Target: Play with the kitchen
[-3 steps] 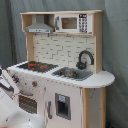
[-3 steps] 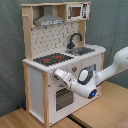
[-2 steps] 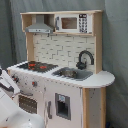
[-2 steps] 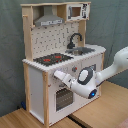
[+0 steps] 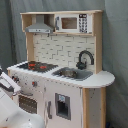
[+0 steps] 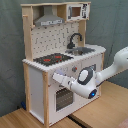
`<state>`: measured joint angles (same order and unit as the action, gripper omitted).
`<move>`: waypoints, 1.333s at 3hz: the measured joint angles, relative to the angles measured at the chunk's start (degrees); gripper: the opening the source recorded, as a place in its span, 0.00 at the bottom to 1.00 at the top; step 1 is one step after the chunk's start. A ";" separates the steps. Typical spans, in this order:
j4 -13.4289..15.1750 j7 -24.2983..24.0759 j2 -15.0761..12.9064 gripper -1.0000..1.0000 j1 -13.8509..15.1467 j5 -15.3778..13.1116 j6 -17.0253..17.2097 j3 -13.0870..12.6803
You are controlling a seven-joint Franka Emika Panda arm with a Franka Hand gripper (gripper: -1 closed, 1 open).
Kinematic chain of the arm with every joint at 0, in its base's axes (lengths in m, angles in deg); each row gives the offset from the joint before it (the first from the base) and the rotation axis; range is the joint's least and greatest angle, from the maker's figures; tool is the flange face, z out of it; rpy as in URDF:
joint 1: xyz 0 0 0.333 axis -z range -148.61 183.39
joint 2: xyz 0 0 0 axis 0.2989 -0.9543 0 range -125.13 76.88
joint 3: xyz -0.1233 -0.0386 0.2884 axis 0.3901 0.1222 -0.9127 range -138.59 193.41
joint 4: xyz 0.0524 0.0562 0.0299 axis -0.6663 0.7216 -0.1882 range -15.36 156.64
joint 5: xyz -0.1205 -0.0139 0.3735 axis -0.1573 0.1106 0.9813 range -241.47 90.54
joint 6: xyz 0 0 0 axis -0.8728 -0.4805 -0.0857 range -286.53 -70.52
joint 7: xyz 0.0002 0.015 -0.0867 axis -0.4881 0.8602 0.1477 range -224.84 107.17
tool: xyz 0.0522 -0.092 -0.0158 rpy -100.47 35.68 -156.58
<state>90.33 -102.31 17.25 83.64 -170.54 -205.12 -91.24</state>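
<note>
Your arm's gripper [image 6: 56, 77] sits tight against the kitchen [image 6: 60, 30] front by the oven door [image 6: 62, 97] — jaws hidden, cannot tell. Push harder — the unit may tip.

White arm [image 6: 107, 67] of rounded, glossy segments, bulbous joints, small blue light on one joint (near the wrist), darker seams between segments

Kitchen [image 5: 65, 95] body: white panels, light-wood frame, centre of both exterior views. Stovetop [image 5: 36, 65]: black with red rings. Faucet [image 5: 85, 58]: black. Sink [image 5: 72, 73]: grey. Hood [image 5: 40, 25], upper left: grey. Backsplash [image 5: 57, 49]: white brick pattern. Arm [image 6: 100, 77], right of second exterior view: white, with a blue light. Backdrop [image 5: 116, 40]: grey.
</note>
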 joint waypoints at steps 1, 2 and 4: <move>0.03 6.11 0.02 0.00 0.00 0.00 0.06 0.00; 0.06 12.75 0.09 0.00 -0.01 0.00 0.20 -0.01; 0.12 25.26 0.16 0.00 -0.01 0.00 0.50 -0.04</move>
<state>90.45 -77.05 17.41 83.63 -170.54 -204.62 -91.28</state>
